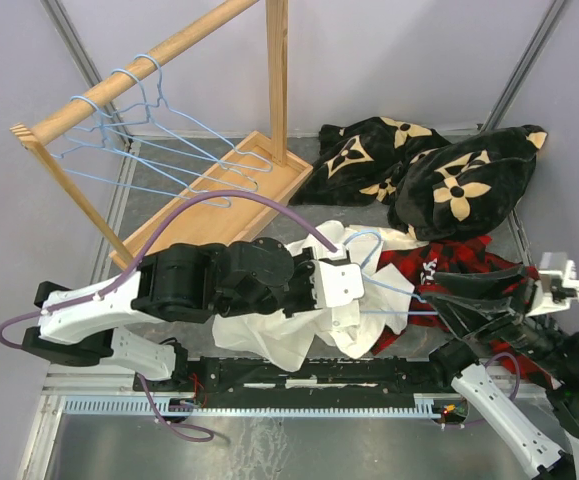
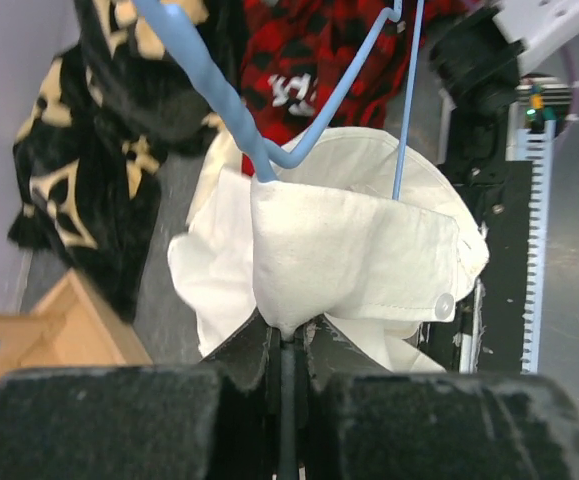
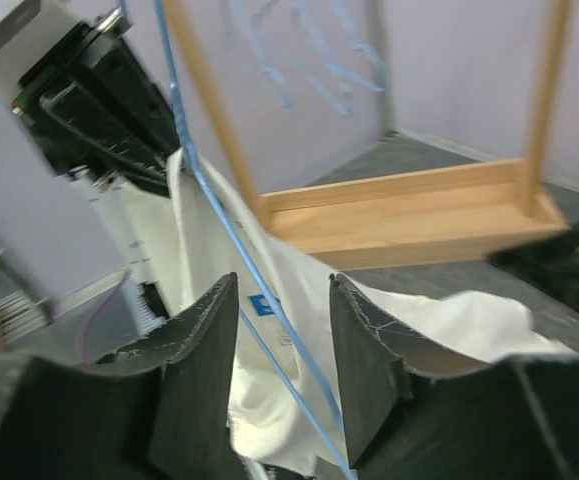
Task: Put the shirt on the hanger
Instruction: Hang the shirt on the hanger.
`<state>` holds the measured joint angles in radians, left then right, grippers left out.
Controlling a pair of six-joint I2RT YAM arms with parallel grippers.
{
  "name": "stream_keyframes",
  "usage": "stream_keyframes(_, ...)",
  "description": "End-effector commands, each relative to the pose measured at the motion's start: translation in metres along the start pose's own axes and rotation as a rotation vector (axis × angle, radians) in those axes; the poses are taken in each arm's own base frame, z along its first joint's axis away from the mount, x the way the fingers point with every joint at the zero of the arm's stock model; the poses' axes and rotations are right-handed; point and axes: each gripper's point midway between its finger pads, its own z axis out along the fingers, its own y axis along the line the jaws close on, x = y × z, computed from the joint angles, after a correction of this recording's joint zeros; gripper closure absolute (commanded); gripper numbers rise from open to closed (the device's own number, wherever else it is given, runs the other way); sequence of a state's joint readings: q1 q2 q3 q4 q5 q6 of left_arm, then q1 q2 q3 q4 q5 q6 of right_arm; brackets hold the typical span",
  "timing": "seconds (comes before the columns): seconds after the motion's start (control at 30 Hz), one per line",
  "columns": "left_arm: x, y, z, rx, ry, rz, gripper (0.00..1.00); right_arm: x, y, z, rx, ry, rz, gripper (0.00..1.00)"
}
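The cream-white shirt (image 1: 287, 338) lies bunched between the two arms. My left gripper (image 1: 357, 287) is shut on a fold of it; in the left wrist view the cloth (image 2: 349, 255) is pinched at the closed fingertips (image 2: 287, 335). A light-blue wire hanger (image 1: 394, 290) lies across the shirt, and one end goes under the cloth (image 2: 265, 170). My right gripper (image 1: 437, 295) is open at the hanger's right end. In the right wrist view the wire (image 3: 269, 315) runs between its spread fingers (image 3: 282, 280), over the shirt's blue neck label (image 3: 260, 305).
A wooden rack (image 1: 139, 70) with other light-blue hangers (image 1: 139, 130) stands at the back left, on its tray base (image 1: 259, 180). A black blanket with tan flowers (image 1: 419, 170) lies at the back right. A red-and-black plaid garment (image 1: 449, 265) lies under my right gripper.
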<state>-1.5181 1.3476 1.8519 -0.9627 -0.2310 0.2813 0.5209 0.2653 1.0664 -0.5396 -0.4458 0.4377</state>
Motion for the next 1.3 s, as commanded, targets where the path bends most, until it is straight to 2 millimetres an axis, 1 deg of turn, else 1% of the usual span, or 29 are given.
stream_keyframes(0.0, -0.007, 0.038, -0.022, -0.245, -0.098, -0.216, 0.97, 0.001, -0.052, -0.037, 0.37, 0.001, -0.028, 0.48)
stream_keyframes(0.1, 0.001, 0.045, -0.025, -0.307, -0.104, -0.272, 0.97, 0.018, -0.065, -0.045, 0.455, 0.059, 0.032, 0.45)
stream_keyframes(0.2, 0.007, 0.056, -0.029, -0.391, -0.113, -0.329, 0.97, 0.038, -0.069, -0.046, 0.487, 0.125, 0.117, 0.44)
stream_keyframes(0.33, 0.01, 0.072, -0.038, -0.5, -0.122, -0.398, 0.97, 0.061, -0.075, -0.044, 0.522, 0.177, 0.222, 0.43)
stream_keyframes(0.43, 0.011, 0.079, -0.039, -0.549, -0.121, -0.423, 0.97, 0.07, -0.078, -0.035, 0.523, 0.155, 0.306, 0.4)
stream_keyframes(0.47, 0.012, 0.08, -0.038, -0.567, -0.116, -0.428, 0.97, 0.073, -0.079, -0.03, 0.518, 0.137, 0.345, 0.36)
stream_keyframes(0.5, 0.013, 0.083, -0.039, -0.586, -0.115, -0.432, 0.97, 0.074, -0.079, -0.023, 0.501, 0.117, 0.381, 0.34)
stream_keyframes(0.53, 0.013, 0.084, -0.039, -0.598, -0.113, -0.433, 0.97, 0.082, -0.082, -0.016, 0.498, 0.118, 0.421, 0.33)
stream_keyframes(0.57, 0.012, 0.085, -0.038, -0.604, -0.114, -0.434, 0.97, 0.086, -0.085, -0.009, 0.49, 0.108, 0.451, 0.33)
stream_keyframes(0.67, 0.008, 0.086, -0.036, -0.61, -0.128, -0.439, 0.97, 0.085, -0.091, 0.009, 0.463, 0.037, 0.514, 0.33)
stream_keyframes(0.77, 0.006, 0.088, -0.033, -0.62, -0.133, -0.44, 0.97, 0.077, -0.094, 0.021, 0.44, -0.014, 0.544, 0.33)
stream_keyframes(0.87, 0.005, 0.088, -0.029, -0.624, -0.128, -0.432, 0.97, 0.074, -0.096, 0.031, 0.416, -0.038, 0.571, 0.32)
stream_keyframes(1.0, 0.004, 0.088, -0.025, -0.63, -0.121, -0.423, 0.97, 0.08, -0.098, 0.041, 0.391, -0.049, 0.623, 0.3)
stream_keyframes(1.1, 0.003, 0.09, -0.024, -0.641, -0.118, -0.422, 0.97, 0.087, -0.099, 0.044, 0.384, -0.035, 0.643, 0.3)
stream_keyframes(1.27, 0.002, 0.092, -0.024, -0.658, -0.122, -0.424, 0.97, 0.108, -0.101, 0.047, 0.379, 0.006, 0.693, 0.3)
